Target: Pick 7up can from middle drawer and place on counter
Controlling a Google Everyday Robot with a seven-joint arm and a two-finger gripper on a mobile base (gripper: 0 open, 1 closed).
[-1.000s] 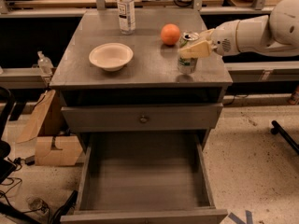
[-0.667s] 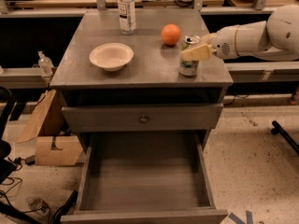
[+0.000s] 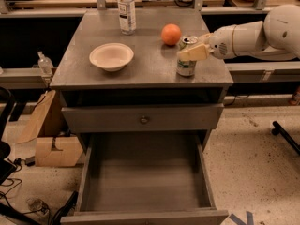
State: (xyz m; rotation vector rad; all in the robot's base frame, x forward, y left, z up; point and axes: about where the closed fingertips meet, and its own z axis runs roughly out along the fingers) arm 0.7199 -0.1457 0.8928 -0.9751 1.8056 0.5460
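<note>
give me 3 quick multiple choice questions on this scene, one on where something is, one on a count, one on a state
1. Where does the 7up can stand?
A) on the floor
B) on the cardboard box
C) on the counter, near its right front corner

2. How many things stand on the counter?
A) two
B) four
C) six

3. The middle drawer is:
A) pulled open, with nothing seen inside
B) pushed shut
C) pulled open, with a can inside

Answers:
1 C: the can stands upright on the counter, in front of the orange, with the tool at its upper part.
2 B: bottle, orange, bowl and can.
3 A: its bare grey floor and side walls show below the counter.
</note>
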